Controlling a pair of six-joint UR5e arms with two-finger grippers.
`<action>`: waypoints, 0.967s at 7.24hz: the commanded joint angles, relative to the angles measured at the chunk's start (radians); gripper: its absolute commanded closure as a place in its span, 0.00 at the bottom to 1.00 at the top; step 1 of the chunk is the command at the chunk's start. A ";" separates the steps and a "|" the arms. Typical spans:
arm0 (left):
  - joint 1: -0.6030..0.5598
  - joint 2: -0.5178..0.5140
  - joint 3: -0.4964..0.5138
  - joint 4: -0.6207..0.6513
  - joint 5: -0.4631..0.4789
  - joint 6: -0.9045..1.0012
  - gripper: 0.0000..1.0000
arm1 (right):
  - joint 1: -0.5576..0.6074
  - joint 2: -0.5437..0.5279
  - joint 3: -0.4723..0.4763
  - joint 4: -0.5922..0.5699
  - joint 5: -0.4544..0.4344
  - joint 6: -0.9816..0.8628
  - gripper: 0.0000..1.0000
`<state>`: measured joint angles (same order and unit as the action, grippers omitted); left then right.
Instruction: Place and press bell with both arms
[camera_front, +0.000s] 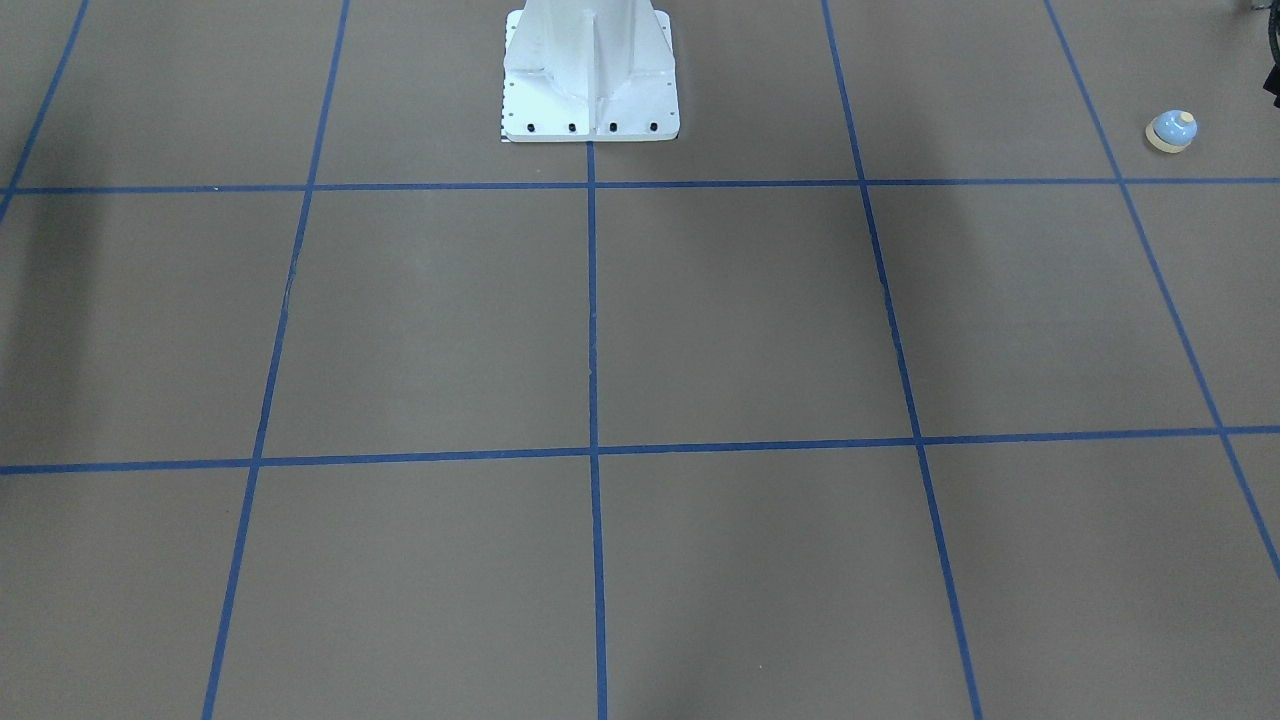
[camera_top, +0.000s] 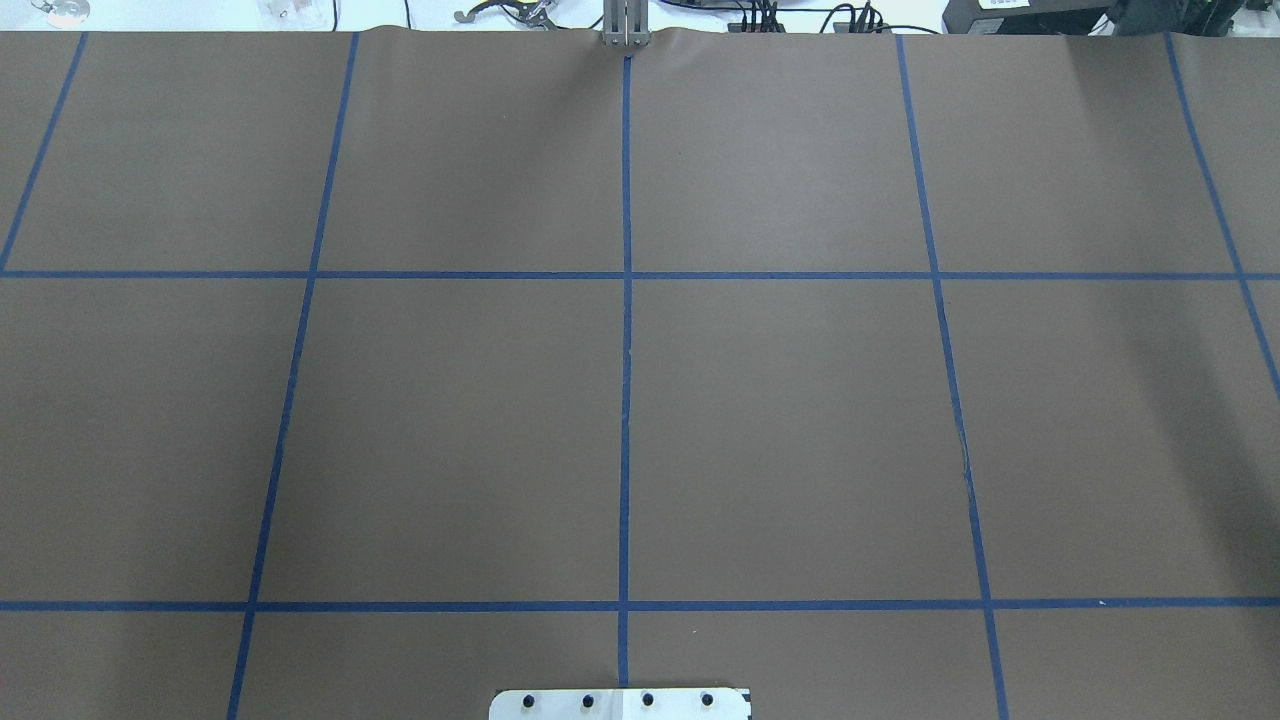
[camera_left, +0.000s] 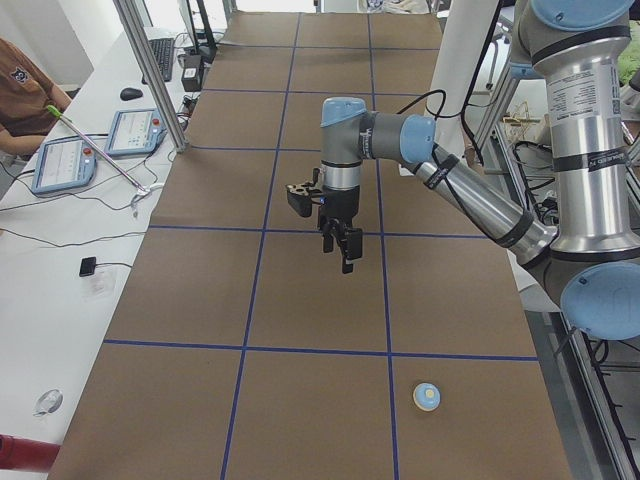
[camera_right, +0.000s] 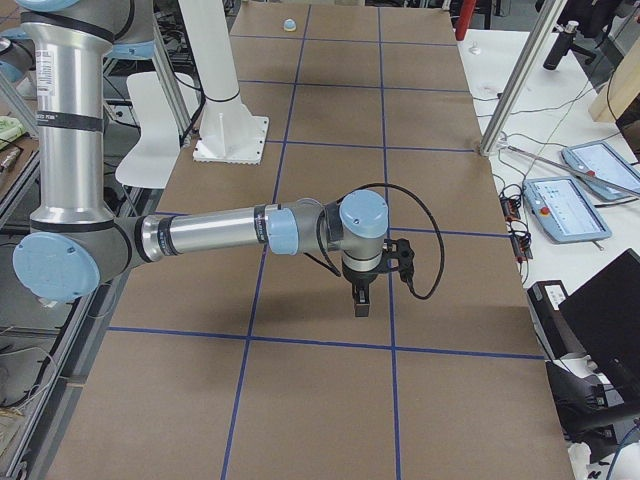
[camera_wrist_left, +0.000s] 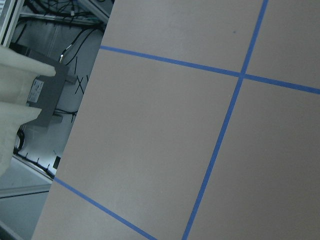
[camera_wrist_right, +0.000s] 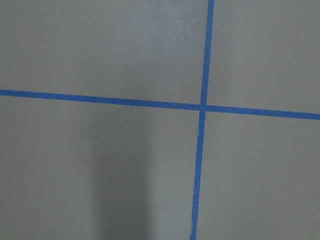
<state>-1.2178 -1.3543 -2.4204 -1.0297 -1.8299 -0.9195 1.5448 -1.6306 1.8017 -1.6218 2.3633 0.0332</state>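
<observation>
The bell (camera_front: 1171, 130) is light blue with a yellow button. It stands alone on the brown table at the robot's left end, and also shows in the exterior left view (camera_left: 427, 397) and small and far in the exterior right view (camera_right: 289, 24). My left gripper (camera_left: 345, 250) hangs above the table's left part, well away from the bell. My right gripper (camera_right: 361, 305) hangs above the table, pointing down. Both grippers show only in the side views, and the left one is open, but I cannot tell if the right one is open or shut. Neither wrist view shows the bell or fingers.
The white pedestal (camera_front: 590, 80) is bolted at the robot side of the table. Blue tape lines (camera_top: 626, 330) divide the brown surface. A bench with tablets (camera_left: 65, 160), a metal post (camera_left: 150, 70) and a seated person (camera_left: 25, 95) runs along the far side.
</observation>
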 joint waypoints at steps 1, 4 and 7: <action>0.293 0.087 -0.019 0.003 0.154 -0.503 0.00 | 0.000 0.000 0.001 -0.001 0.001 0.001 0.00; 0.596 0.209 0.003 0.010 0.201 -1.104 0.00 | -0.003 0.008 -0.005 -0.001 -0.005 -0.001 0.00; 0.776 0.238 0.179 -0.048 0.283 -1.462 0.00 | -0.008 0.011 -0.005 -0.001 -0.006 -0.001 0.00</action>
<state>-0.5043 -1.1242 -2.3195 -1.0440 -1.5831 -2.2493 1.5378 -1.6207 1.7964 -1.6229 2.3570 0.0323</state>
